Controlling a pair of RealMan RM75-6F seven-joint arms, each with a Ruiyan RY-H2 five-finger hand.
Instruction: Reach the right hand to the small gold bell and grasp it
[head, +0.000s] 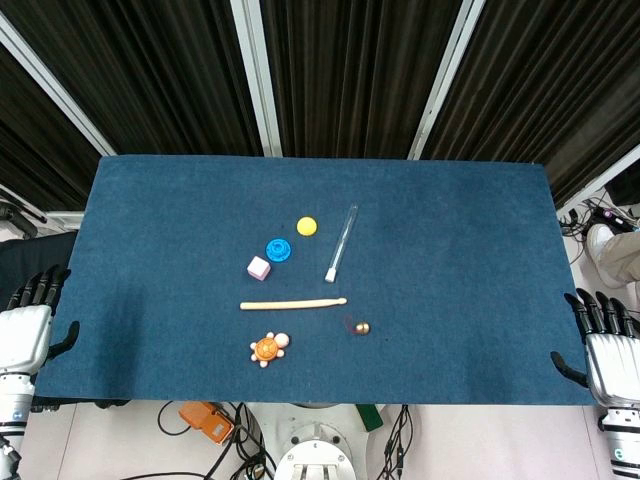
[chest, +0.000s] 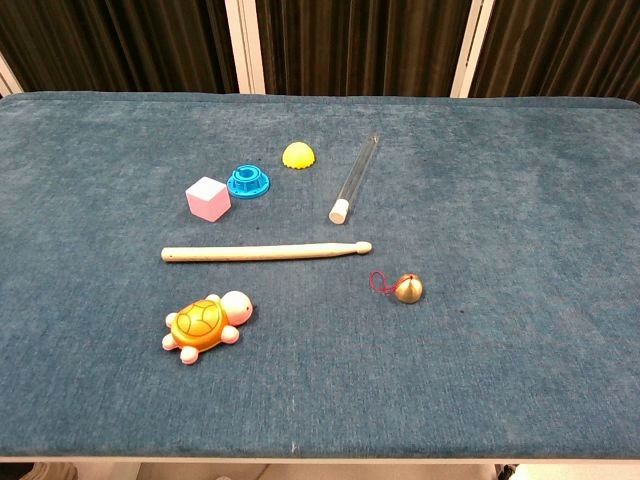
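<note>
The small gold bell (head: 362, 327) (chest: 407, 288) with a red loop lies on the blue table cloth, just below the tip of the drumstick. My right hand (head: 605, 343) rests off the table's right front corner, fingers apart, holding nothing, far from the bell. At the left front corner my left hand (head: 28, 320) is likewise open and empty. Neither hand shows in the chest view.
A wooden drumstick (chest: 265, 252), an orange turtle toy (chest: 206, 323), a pink cube (chest: 207, 198), a blue ring (chest: 248, 181), a yellow dome (chest: 298, 154) and a glass tube (chest: 356, 177) lie around the middle of the blue table (head: 460, 250).
</note>
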